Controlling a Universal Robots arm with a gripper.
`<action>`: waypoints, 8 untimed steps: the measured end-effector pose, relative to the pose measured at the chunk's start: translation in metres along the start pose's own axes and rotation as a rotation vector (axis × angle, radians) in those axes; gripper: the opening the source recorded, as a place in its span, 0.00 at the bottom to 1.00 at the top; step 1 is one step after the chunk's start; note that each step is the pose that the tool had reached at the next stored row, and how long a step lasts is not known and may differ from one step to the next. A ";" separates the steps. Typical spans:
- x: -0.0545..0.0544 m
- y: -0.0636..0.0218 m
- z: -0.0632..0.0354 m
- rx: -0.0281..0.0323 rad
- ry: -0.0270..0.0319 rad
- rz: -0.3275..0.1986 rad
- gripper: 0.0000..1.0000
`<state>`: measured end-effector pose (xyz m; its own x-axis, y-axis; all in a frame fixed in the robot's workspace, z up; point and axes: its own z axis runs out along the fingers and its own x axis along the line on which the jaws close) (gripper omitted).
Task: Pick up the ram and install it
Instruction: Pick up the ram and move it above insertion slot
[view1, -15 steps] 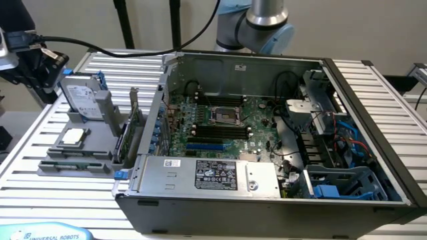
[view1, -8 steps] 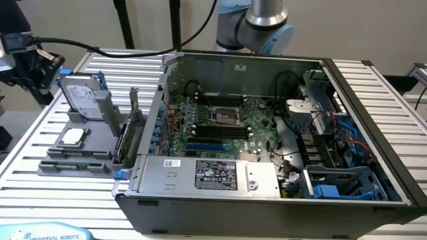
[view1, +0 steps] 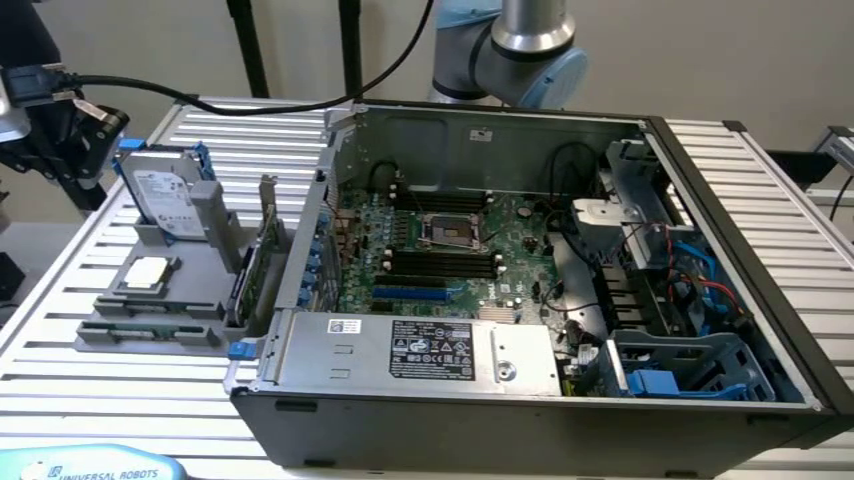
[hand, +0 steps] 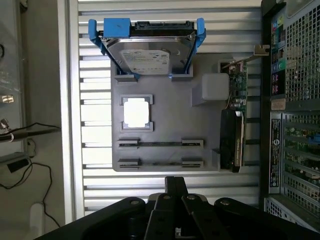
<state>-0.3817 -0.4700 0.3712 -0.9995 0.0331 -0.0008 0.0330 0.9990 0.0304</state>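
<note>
One ram (hand: 160, 143) is noted standing on edge in the grey holder (hand: 170, 120), in the slotted rest nearer the processor chip (hand: 136, 112). The holder is set on the slatted table (view1: 67, 260) beside the open computer case (view1: 534, 410). The gripper (hand: 175, 184) is held above the table just off the holder's edge, apart from the ram, which is not yet lifted. The claw is together.

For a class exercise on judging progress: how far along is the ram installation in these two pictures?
Done: nothing yet. The ram lies in the grey tray beside the case; the motherboard's black slots are empty. In hand: the gripper hangs above the tray, not touching the ram. Left: pick-up and installing.
</note>
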 end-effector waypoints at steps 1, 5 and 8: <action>0.000 0.0000 0.0000 0.0000 0.0000 0.000 0.11; 0.000 0.0000 0.0000 0.0000 0.0000 0.000 0.11; 0.000 0.0001 0.0001 0.0000 0.0000 -0.004 0.11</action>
<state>-0.3817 -0.4699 0.3711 -0.9996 0.0295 -0.0009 0.0295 0.9991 0.0304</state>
